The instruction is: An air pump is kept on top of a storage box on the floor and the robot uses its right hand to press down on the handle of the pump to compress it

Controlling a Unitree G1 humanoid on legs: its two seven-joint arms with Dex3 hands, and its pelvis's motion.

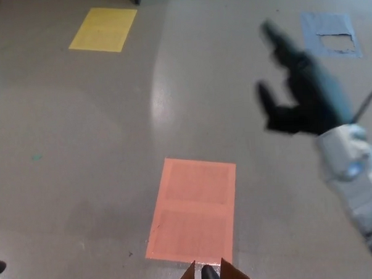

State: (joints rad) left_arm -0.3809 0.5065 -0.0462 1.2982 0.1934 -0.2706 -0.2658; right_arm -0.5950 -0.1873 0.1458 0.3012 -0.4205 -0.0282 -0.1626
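The right hand (304,88) is raised in the air with its fingers (277,36) spread apart and nothing between them: one finger points up and away, and the thumb juts out to the side below it. The hand is blurred. Behind it the pale grey forearm (354,169) runs down toward the lower right edge of the view, with a dark cable (369,100) looping beside the wrist.

Taking the orange sheet (192,210) on the floor (81,150) as the landmark, the right hand hangs above and to the right of it, well apart. Just below the sheet's near edge, at the bottom of the picture, a dark rounded tip (209,277) shows between two brown cardboard flaps (232,276); this looks like the pump's top on the box, though too little shows to be sure. Far beyond the sheet to the left lies a yellow sheet (104,30), and far beyond to the right a blue sheet (329,34) with a torn patch. At the bottom left corner, dark fingertips (3,277) of the left hand barely show; their state cannot be told.
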